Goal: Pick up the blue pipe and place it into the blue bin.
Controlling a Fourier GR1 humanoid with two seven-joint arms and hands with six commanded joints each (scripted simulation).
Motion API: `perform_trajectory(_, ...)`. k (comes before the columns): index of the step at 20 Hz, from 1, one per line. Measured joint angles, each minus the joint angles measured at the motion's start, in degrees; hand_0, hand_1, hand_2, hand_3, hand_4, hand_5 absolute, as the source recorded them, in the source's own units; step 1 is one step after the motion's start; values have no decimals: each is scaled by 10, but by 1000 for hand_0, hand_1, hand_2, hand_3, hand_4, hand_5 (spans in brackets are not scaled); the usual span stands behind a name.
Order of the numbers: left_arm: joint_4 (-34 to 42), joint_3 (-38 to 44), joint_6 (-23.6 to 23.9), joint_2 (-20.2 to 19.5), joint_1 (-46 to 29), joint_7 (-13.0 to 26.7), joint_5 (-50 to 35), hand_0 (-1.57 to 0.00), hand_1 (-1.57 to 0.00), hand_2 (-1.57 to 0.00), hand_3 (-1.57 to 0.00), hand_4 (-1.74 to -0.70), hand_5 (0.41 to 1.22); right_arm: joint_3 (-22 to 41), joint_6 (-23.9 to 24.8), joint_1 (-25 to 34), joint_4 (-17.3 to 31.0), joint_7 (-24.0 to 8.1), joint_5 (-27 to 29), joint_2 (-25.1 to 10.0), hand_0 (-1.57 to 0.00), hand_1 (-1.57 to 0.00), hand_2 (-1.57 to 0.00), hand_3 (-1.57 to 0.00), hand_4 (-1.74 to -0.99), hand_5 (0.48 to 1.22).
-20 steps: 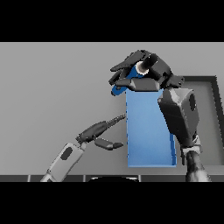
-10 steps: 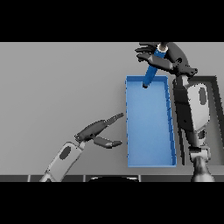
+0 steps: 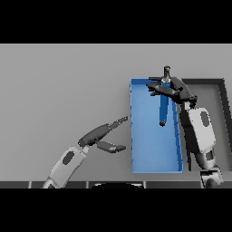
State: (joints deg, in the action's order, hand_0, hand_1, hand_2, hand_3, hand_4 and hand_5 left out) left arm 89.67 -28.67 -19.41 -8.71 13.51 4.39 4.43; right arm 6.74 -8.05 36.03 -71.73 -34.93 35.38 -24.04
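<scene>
The blue pipe (image 3: 163,106) with grey ends stands lengthwise over the far right part of the blue bin (image 3: 149,154). One grey end pokes past the bin's far rim and the other points into the bin. My right hand (image 3: 176,89) is over the bin's far right corner, its fingers curled across the pipe's upper part. I cannot see whether the pipe's lower end touches the bin floor. My left hand (image 3: 99,135) rests open on the table just left of the bin, fingers pointing at its left wall.
A dark grey tray (image 3: 206,82) lies right of the bin, partly covered by my right forearm (image 3: 199,129). Grey table stretches left of and beyond the bin.
My right hand has come nearer and lower with the pipe, from beyond the bin's far rim to over its far right corner. The pipe now points along the bin. The left hand has stayed put.
</scene>
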Motion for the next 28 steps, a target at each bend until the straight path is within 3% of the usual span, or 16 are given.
perform_trajectory(1, -1, -1, 5, 4, 3, 2, 4, 1, 1, 1, 1, -884, 460, 19, -1, -8, 8, 0, 6, -11, -1571, -1571, -1571, -1571, -1591, 1114)
perform_trajectory(2, 5, -1, 1, 0, -2, -3, 0, 1, 1, 1, 1, -885, 457, 44, 6, -14, 20, 0, 13, -23, -1571, -1571, -1571, -1330, -1599, 1110)
perform_trajectory(3, 10, -1, -2, -3, -5, -2, -4, 1, 1, 1, 1, -886, 455, 74, 18, -15, 32, 0, 23, -36, -1563, -1459, -1393, -1122, -1547, 1133)
perform_trajectory(4, 6, 1, -2, -3, -1, 7, -3, 1, 1, 1, 1, -886, 453, 111, 34, -7, 55, 0, 47, -52, -1306, -1167, -1114, -897, -1503, 1150)
perform_trajectory(6, 5, -4, 0, 6, 3, 12, -1, 1, 1, 1, 1, -885, 453, 198, 68, 19, 91, 2, 130, -88, -836, -746, -712, -574, -1392, 1176)
perform_trajectory(8, 8, -4, 0, 3, -3, 5, -1, 1, 1, 1, 1, -888, 453, 258, 90, 30, 92, 1, 183, -109, -534, -477, -456, -367, -1285, 1141)
perform_trajectory(10, 6, 0, 5, 6, 2, 20, -3, 1, 1, 1, 1, -891, 452, 323, 71, 49, 87, 0, 207, -141, -342, -305, -291, -234, -1208, 1028)
perform_trajectory(14, 17, -1, -2, -5, -9, 6, -7, 1, 1, 1, 1, -897, 450, 372, 57, 66, 85, 9, 127, -153, -139, -124, -119, -95, -1131, 857)
perform_trajectory(19, 12, 0, 2, 1, -3, 16, -6, 1, 1, 1, 1, -912, 458, 380, 61, 68, 112, 42, 99, -142, -45, -40, -38, -31, -1124, 717)
perform_trajectory(28, -2, -4, 2, 11, -2, 10, -3, 1, 1, 1, 1, -920, 467, 377, 49, 72, 113, 53, 99, -148, -9, -8, -7, -6, -1129, 674)
